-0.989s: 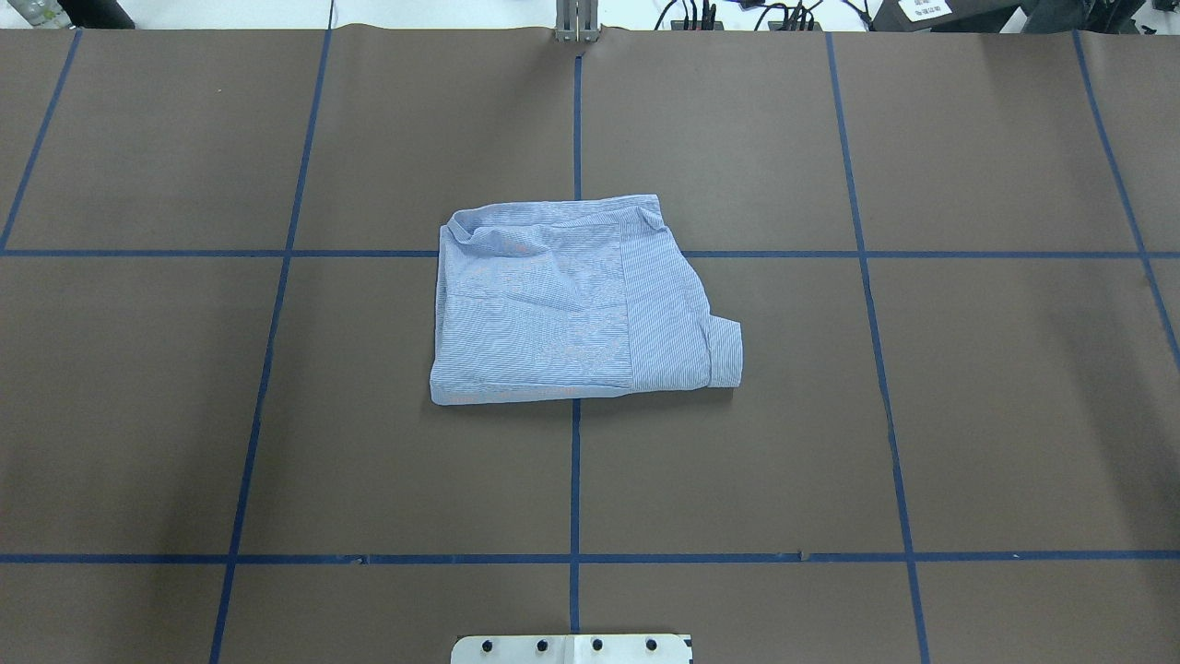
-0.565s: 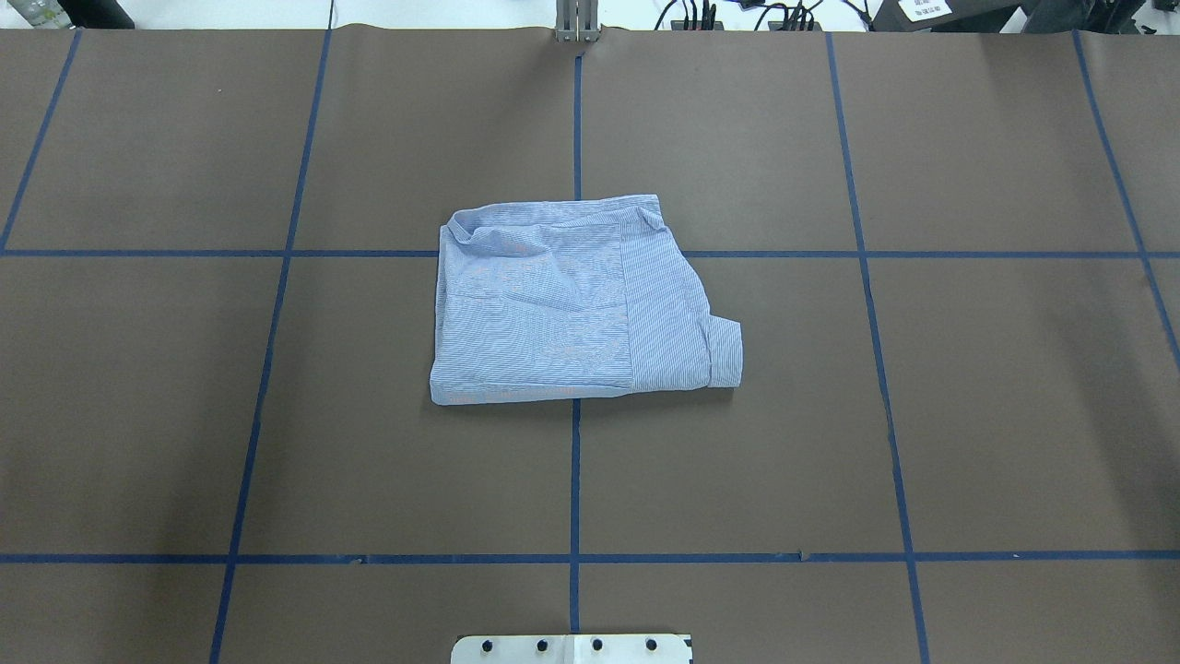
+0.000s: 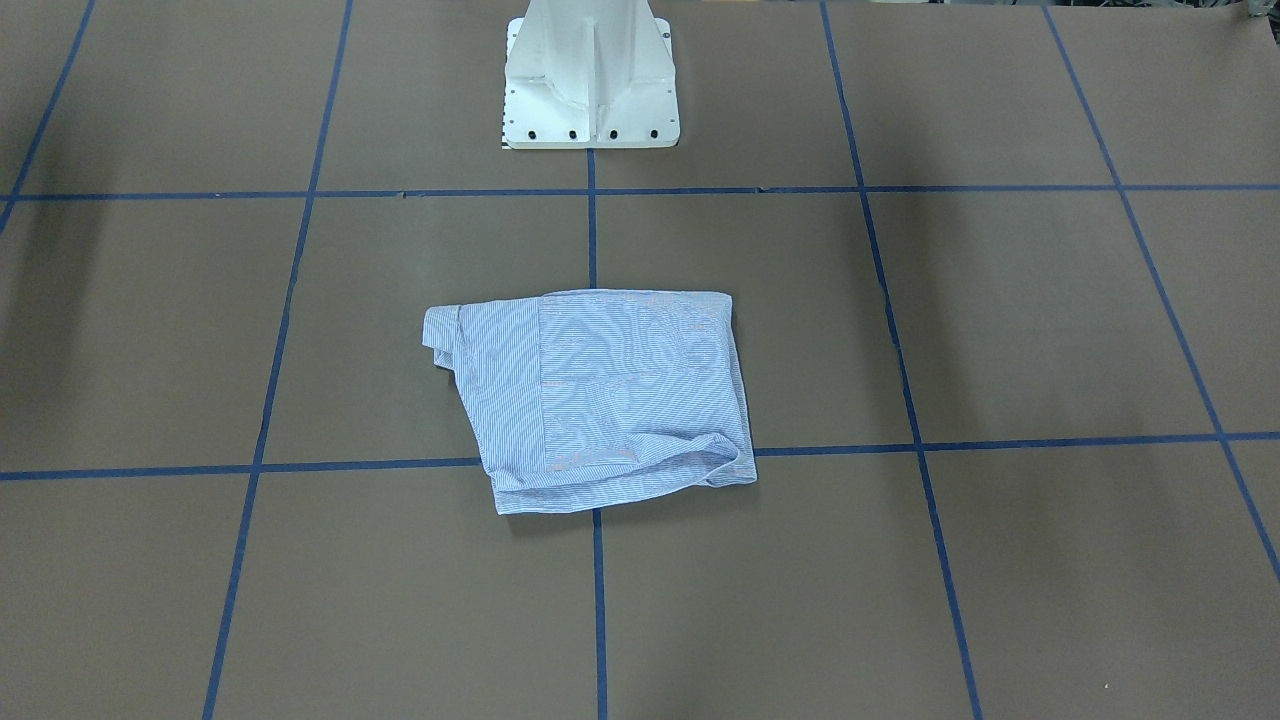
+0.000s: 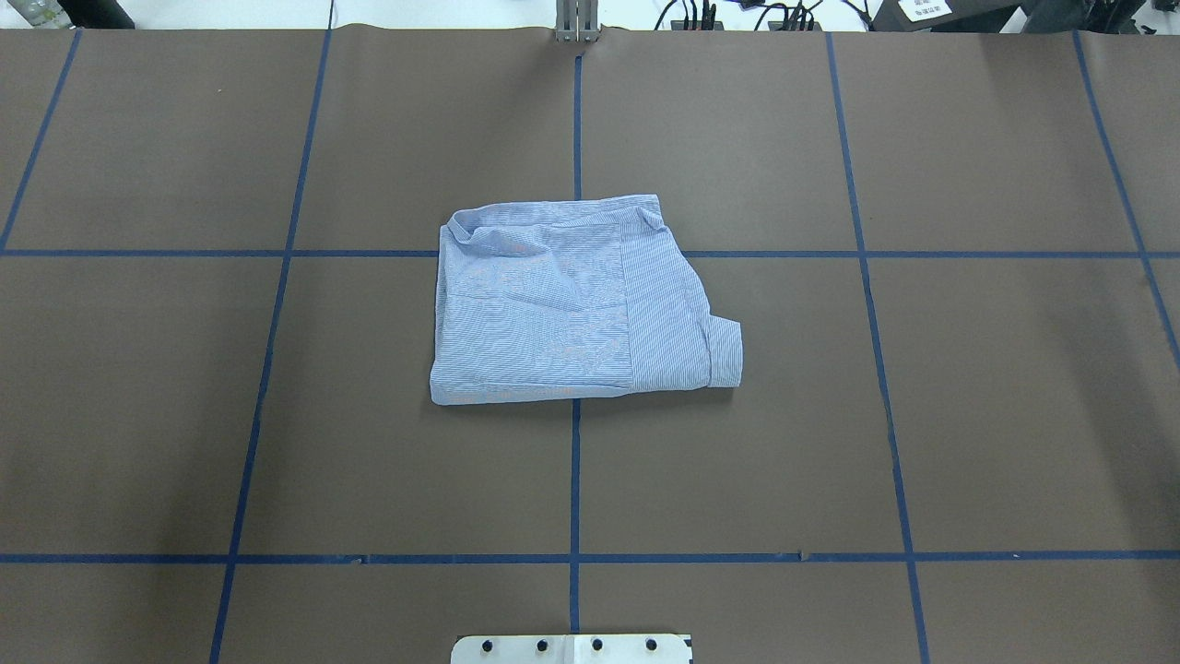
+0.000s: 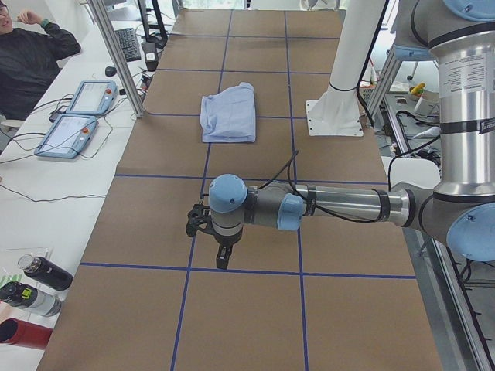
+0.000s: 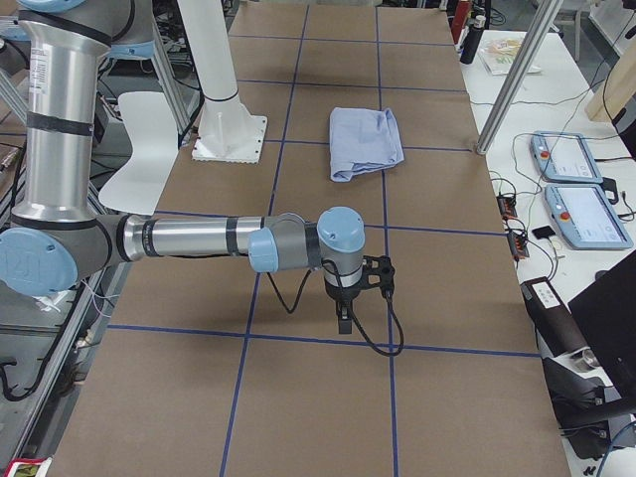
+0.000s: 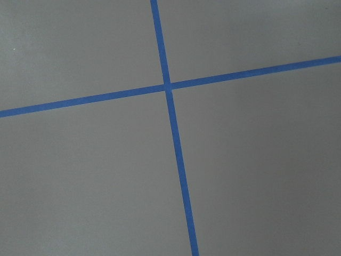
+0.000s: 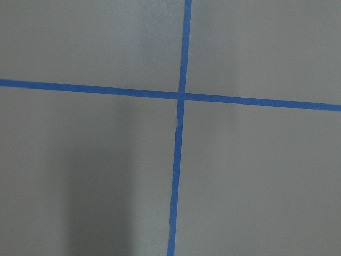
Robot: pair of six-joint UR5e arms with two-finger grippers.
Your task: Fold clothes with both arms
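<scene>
The clothes, one light blue-and-white striped shirt [image 4: 572,304] [image 3: 610,390], lie folded into a rough rectangle at the middle of the brown table, with a cuffed sleeve end poking out on one side. Nothing touches the shirt [image 5: 229,116] [image 6: 364,141]. My left gripper [image 5: 222,259] hangs fingers-down over bare table far from it, out toward the table's left end. My right gripper [image 6: 343,320] hangs the same way toward the right end. Whether either is open or shut I cannot tell. Both wrist views show only brown table and crossing blue tape.
The white pedestal base [image 3: 590,80] stands behind the shirt. Blue tape lines [image 4: 575,480] grid the table. Teach pendants [image 5: 77,116] [image 6: 576,189], bottles [image 5: 39,286] and a seated person [image 5: 31,54] line the side bench.
</scene>
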